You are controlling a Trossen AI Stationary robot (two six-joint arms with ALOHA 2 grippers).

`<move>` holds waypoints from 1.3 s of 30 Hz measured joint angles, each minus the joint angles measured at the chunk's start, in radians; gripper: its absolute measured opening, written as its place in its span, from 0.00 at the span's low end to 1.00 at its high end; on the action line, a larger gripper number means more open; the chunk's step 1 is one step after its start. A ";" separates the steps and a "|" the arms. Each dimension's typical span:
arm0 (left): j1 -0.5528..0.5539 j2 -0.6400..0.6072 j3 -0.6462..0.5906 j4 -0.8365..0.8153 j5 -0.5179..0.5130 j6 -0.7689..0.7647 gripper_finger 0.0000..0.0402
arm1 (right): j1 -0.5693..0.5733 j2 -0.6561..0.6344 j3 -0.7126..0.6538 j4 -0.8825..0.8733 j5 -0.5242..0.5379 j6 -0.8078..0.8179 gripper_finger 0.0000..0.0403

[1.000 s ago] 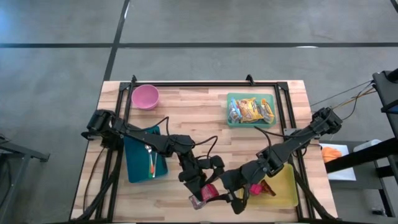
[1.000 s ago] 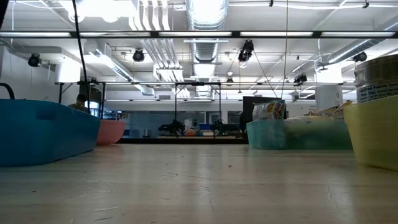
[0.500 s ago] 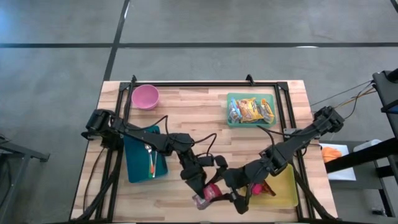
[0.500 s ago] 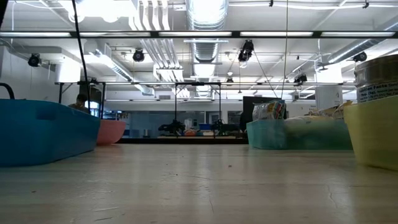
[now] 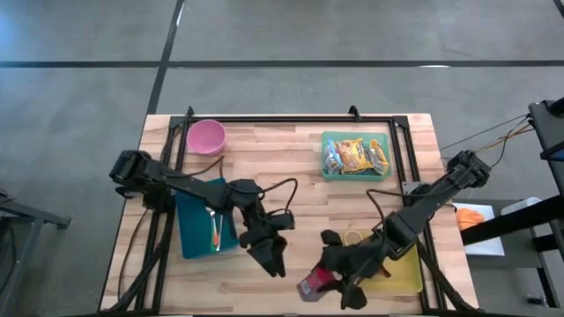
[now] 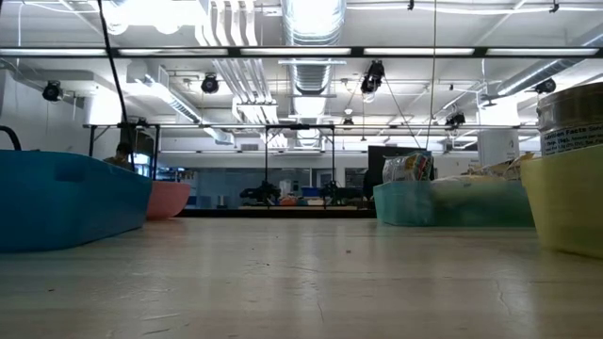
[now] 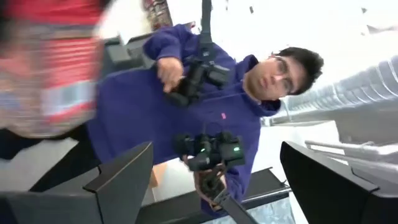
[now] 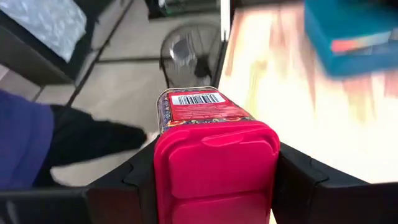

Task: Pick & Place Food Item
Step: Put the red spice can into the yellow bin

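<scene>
Right tool (image 5: pixel 328 283) pinched red barcode-labelled tin (image 8: pixel 208 146) at lower centre of surface (image 5: pixel 300 167); left tool (image 5: pixel 273 261) spread, empty, beside it.

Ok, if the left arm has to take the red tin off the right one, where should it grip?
Probably the free barcode end of the red tin, coming from opposite the right gripper, whose jaws clamp the lid end. The left gripper is open nearby.
</scene>
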 joint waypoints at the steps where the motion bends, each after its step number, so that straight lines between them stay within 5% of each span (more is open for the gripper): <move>1: 0.002 -0.013 -0.002 -0.007 -0.005 0.010 0.88 | 0.001 0.000 0.000 -0.020 0.001 0.022 0.51; 7: 0.008 -0.106 -0.057 -0.264 -0.085 0.142 0.88 | 0.007 -0.044 0.000 -0.208 0.006 0.157 0.51; 13: 0.006 -0.273 -0.170 -0.614 -0.390 0.195 0.89 | 0.009 -0.106 0.000 -0.398 0.031 0.317 0.51; 19: -0.034 -0.476 -0.332 -0.718 -0.761 0.034 0.89 | 0.012 -0.171 0.000 -0.587 0.039 0.485 0.51; 25: -0.094 -0.640 -0.489 -0.714 -1.000 -0.149 0.89 | 0.020 -0.209 0.002 -0.850 0.041 0.661 0.51; 32: -0.139 -0.708 -0.591 -0.714 -1.088 -0.286 0.89 | 0.052 -0.217 0.002 -1.091 0.030 0.835 0.51; 39: -0.141 -0.707 -0.608 -0.722 -1.088 -0.306 0.89 | 0.138 -0.209 -0.047 -1.135 0.004 0.997 0.51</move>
